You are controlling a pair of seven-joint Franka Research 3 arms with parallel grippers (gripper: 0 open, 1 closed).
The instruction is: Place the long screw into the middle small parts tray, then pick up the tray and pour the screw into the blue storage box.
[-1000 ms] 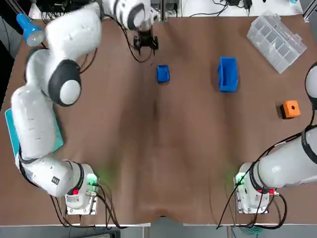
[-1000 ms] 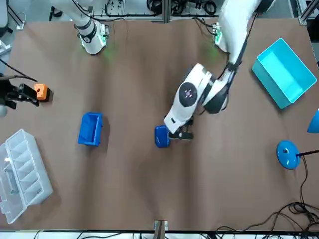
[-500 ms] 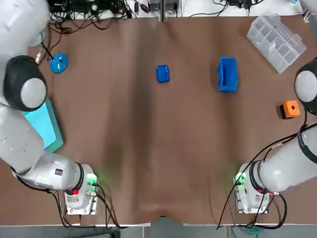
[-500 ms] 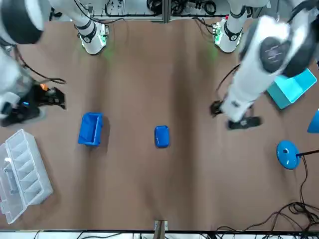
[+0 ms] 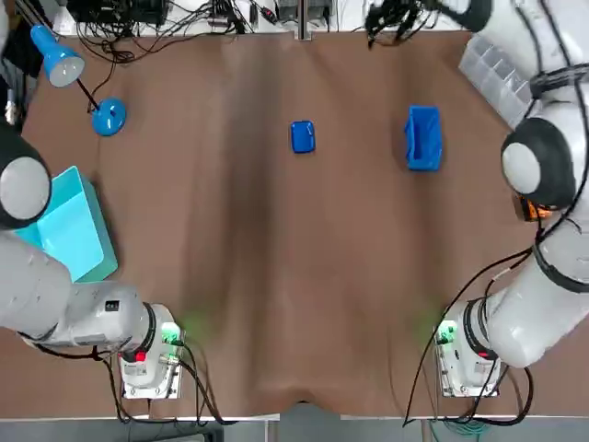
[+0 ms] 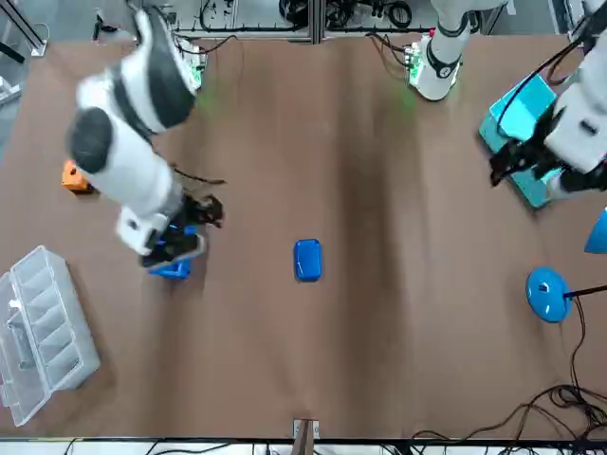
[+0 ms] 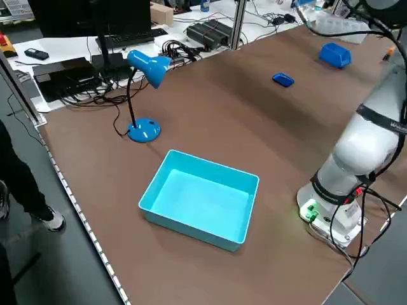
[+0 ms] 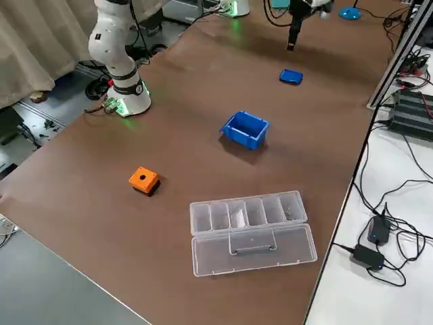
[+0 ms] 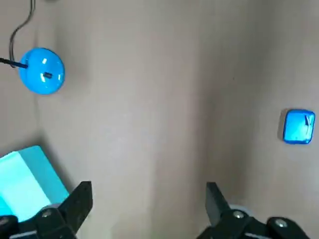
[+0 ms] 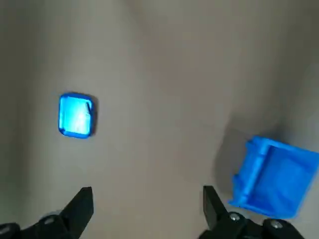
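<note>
The small parts tray (image 5: 303, 136) lies flat on the brown table (image 5: 294, 276), in the middle of its far half. It is a shallow, glossy blue tray with rounded corners. The screw cannot be made out for sure. A thin pale streak (image 9: 306, 120) by one edge of the tray's floor shows in the left wrist view, too small to tell what it is. The blue storage box (image 5: 423, 137) stands well apart from the tray, on the robot's right, open at the top with one lower lip. In the front view the blurred right arm hides most of it.

The right gripper (image 10: 145, 195) hangs high above the table, with the tray and the box both far below it. Its fingers are spread wide with nothing between them. The left gripper (image 9: 148, 188) is also raised, over the robot's left part of the table. Its fingers are likewise spread and empty. One corner of a teal bin (image 5: 69, 230) and the round base of a blue desk lamp (image 5: 109, 117) show beneath it.

On the right, an orange block (image 8: 143, 179) and a clear compartment case (image 8: 250, 223) sit apart from the box. In the top view the right arm covers most of both.
</note>
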